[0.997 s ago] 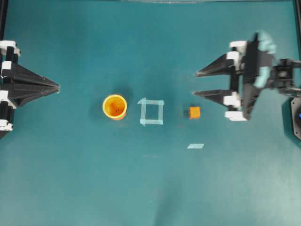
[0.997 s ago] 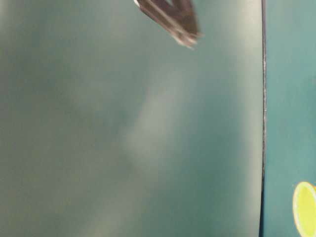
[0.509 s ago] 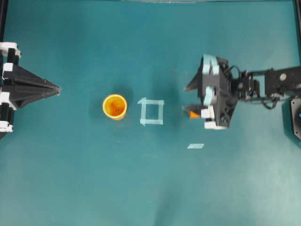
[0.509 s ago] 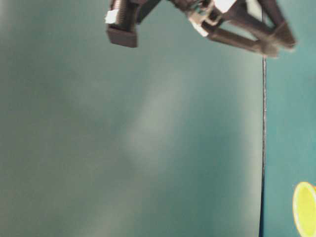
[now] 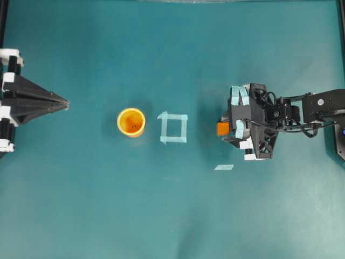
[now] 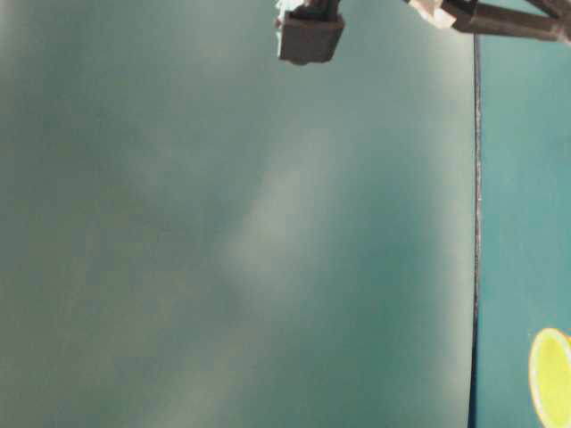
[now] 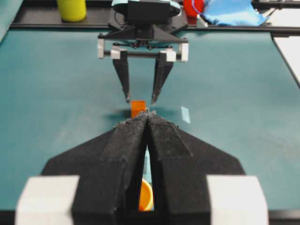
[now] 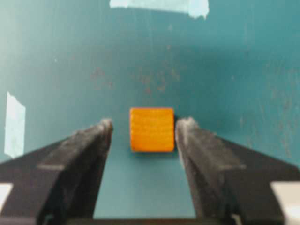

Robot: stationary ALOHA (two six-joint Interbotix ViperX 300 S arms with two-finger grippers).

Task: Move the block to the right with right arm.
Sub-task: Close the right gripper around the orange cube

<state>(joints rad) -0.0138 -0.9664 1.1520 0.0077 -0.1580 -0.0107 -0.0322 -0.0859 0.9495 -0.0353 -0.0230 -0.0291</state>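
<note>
The block [image 5: 221, 129], a small orange cube, rests on the teal table right of the tape square. My right gripper [image 5: 225, 130] is lowered over it and open. In the right wrist view the block [image 8: 152, 129] lies between the tips of my right gripper [image 8: 145, 124]. One finger almost touches the block's side and a gap shows at the other. From the left wrist view the right gripper [image 7: 140, 99] straddles the block [image 7: 138, 108]. My left gripper [image 5: 66, 102] rests at the left edge, shut and empty.
A yellow-orange cup [image 5: 131, 122] stands left of the pale blue tape square [image 5: 173, 128]. A short tape strip [image 5: 224, 167] lies on the table in front of the block. Beyond the table's far end stand a yellow container [image 7: 71, 9] and a blue bag [image 7: 229, 13].
My right arm swung in from the right edge and came down over the block, jaws staying wide. The block, cup and left arm have not moved.
</note>
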